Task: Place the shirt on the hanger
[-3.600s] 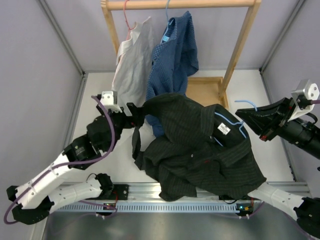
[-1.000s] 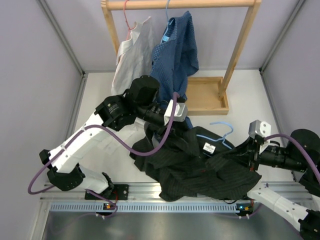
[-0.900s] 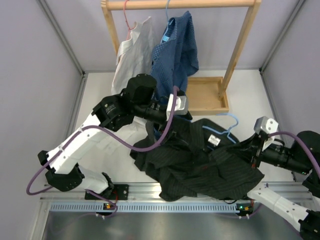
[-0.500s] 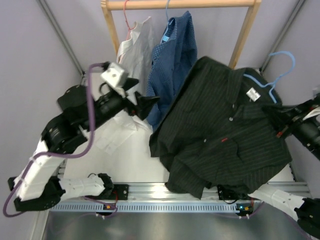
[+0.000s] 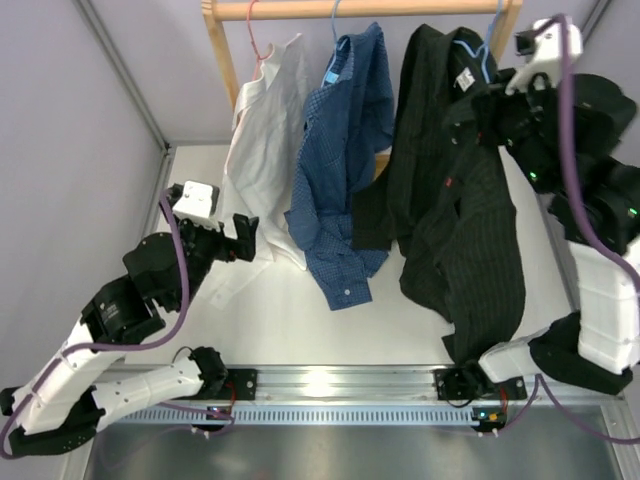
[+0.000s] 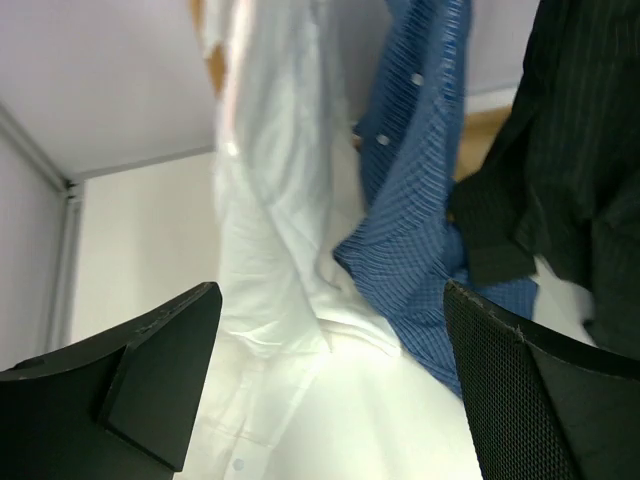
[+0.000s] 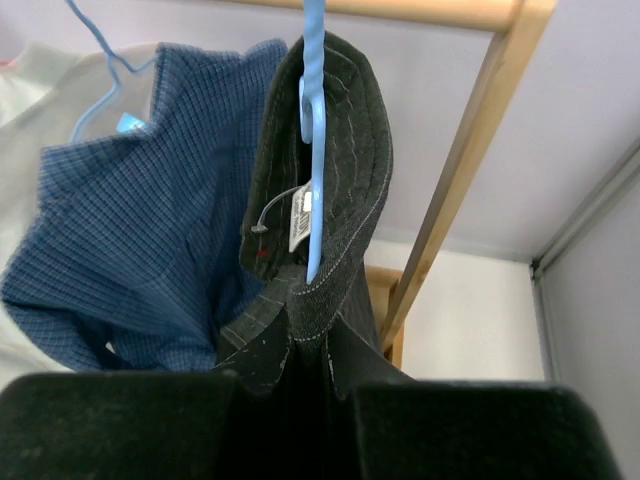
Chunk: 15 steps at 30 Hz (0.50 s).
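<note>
Hook of the thin light-blue wire hanger (image 7: 314, 150) is cut off at the top edge; the dark, finely striped shirt (image 5: 470, 200) hangs on it, upper right. Right gripper (image 7: 295, 382) is clenched on its fabric below the collar; left gripper (image 6: 332, 295) gapes wide, holding nothing.

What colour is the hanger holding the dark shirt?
The hanger is light blue, clearest in the right wrist view.

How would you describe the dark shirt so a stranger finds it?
Find the wooden rack at the back. Of three garments along it, the dark shirt is rightmost. It is black with fine stripes, unlike the white shirt and blue checked shirt.
</note>
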Motion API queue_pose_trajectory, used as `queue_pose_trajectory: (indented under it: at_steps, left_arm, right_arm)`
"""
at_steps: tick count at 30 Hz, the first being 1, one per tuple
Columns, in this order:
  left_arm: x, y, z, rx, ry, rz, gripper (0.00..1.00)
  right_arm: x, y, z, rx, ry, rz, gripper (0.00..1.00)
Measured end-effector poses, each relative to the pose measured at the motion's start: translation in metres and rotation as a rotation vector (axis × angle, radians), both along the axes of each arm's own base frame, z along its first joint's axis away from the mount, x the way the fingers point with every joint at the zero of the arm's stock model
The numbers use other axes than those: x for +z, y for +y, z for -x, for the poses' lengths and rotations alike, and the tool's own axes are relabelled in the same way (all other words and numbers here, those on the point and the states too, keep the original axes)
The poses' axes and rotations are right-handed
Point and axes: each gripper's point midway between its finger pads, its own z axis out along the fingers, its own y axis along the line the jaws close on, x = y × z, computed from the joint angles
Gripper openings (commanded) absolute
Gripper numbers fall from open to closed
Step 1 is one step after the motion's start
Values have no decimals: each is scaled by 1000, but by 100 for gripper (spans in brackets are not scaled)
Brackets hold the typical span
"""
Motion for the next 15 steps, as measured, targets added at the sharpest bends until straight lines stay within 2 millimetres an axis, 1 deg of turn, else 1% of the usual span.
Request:
queue_pose_trajectory:
  at_steps: [1, 3, 4, 6, 7, 8, 9, 11, 14, 15]
  left_arm:
    - [-1, 6, -1, 31, -6, 0, 95]
    - [-2, 23, 0, 93, -30, 10, 95]
    - [-2, 32, 0, 126, -41, 17, 95]
    - [2, 57, 0, 214, -71, 47, 96]
    - [4, 74, -1, 277, -88, 60, 96]
    - [6, 85, -1, 323, -101, 70, 97]
    - [7, 98, -2, 383, -113, 78, 97]
    - [6, 118, -6, 483, -122, 77, 98]
    - [-3, 137, -16, 586, -102, 63, 98]
    - [-6, 140, -19, 603, -92, 57, 98]
  right_arm:
    - [-9, 1, -11, -12, 19, 2, 0]
    - [-37, 5, -36, -28, 72, -5, 0]
    - [-52, 5, -44, -32, 95, -13, 0]
    - [-80, 7, -53, -33, 142, -19, 0]
    - [-90, 9, -56, -30, 158, -26, 0]
    - [-97, 12, -59, -24, 168, -34, 0]
    - [-100, 15, -62, -17, 170, -45, 0]
    - [-98, 16, -68, -16, 158, -66, 0]
    - [-87, 11, -78, -31, 115, -107, 0]
    - [-83, 9, -81, -38, 100, -118, 0]
